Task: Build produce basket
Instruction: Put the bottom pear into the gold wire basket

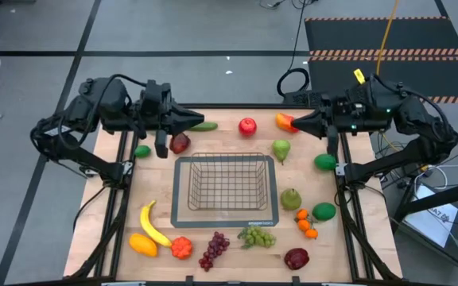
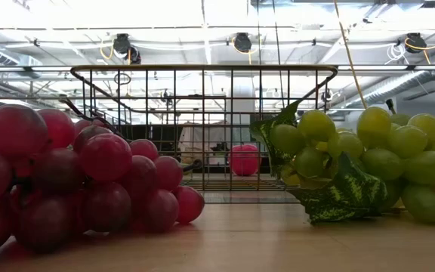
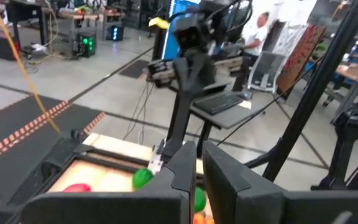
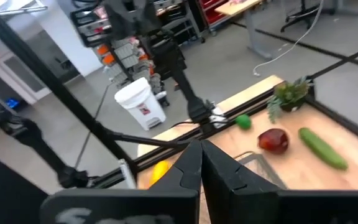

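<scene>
Red grapes [image 2: 74, 181]: sitting closest to your low camera, near edge.
Basket [image 1: 225, 189]: lying empty, centre.
Left gripper [image 1: 197, 119], right gripper [image 1: 296, 121]: hovering closed over the far edge.

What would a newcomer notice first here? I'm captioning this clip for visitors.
The wire basket stands empty at the table's middle, ringed by plastic produce. In the low view, red grapes and green grapes loom before it. Both arms hang at the far edge, left tool and right tool shut.

Overhead and table-level views, both sharing the basket [image 1: 225, 189].
</scene>
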You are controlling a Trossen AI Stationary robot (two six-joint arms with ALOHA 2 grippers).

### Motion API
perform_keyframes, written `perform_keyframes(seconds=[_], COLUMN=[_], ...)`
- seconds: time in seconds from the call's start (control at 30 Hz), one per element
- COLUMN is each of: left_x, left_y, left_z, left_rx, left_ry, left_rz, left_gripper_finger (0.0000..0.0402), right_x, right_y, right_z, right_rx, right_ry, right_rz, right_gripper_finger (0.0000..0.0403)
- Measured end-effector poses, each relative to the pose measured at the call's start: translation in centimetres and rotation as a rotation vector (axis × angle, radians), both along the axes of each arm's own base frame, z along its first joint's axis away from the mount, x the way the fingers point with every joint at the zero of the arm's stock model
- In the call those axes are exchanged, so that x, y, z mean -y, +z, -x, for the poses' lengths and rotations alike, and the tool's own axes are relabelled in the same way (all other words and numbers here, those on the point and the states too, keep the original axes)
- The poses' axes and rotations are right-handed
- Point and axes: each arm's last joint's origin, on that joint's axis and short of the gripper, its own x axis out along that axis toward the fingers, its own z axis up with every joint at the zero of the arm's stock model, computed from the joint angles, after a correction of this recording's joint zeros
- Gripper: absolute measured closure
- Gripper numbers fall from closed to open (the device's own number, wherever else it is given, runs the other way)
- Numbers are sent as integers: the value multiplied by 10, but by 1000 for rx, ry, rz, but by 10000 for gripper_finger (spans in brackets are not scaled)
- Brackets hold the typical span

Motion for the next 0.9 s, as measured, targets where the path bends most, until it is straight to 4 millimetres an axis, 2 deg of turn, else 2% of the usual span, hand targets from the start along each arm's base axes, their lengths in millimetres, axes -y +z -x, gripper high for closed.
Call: perform_keyframes(seconds=[0.1, 0.2, 0.4, 0.57, 0.77, 0.9], left_x=[0, 0, 0, 0, 1, 6], left_y=[-5, -8, -11, -18, -31, -38], left_z=[0, 1, 2, 3, 6, 11], left_rx=[-47, -82, -117, -181, -327, -407], left_ry=[5, 5, 10, 14, -5, -10], left_rz=[-3, -1, 21, 58, 95, 131], left_gripper_finger=[371, 371, 371, 371, 371, 371], right_x=[-4, -5, -14, -28, -55, -59], right_y=[0, -2, -11, -25, -47, -62], right_z=[-1, -3, -19, -39, -62, -67], right_rx=[-2, -7, -65, -165, -306, -460], right_ry=[15, -52, -96, -79, -35, 22], right_rz=[-1, -29, -101, -177, -251, -289], right_gripper_finger=[403, 403, 403, 403, 403, 403])
